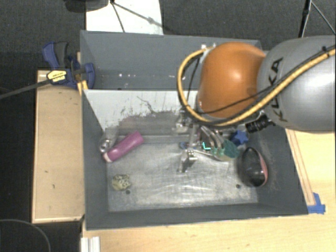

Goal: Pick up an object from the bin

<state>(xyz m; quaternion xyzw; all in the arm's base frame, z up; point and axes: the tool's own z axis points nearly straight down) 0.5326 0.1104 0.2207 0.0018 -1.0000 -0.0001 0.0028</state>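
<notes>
My gripper (pixel 186 161) reaches down from under the arm's orange cover to the bare bin floor, a little right of the middle. Just to its right lies a small teal thing (pixel 229 150), with a blue piece (pixel 240 138) behind it. A black, rounded, mouse-like thing with a red edge (pixel 252 167) rests farther right, near the bin's right wall. Only the black thing lies clearly apart from the gripper.
A purple-pink cylinder (pixel 124 146) lies on the left of the bin floor, with a small speckled lump (pixel 121 182) in front of it near the front left corner. The arm and its cover hang over the bin's back right.
</notes>
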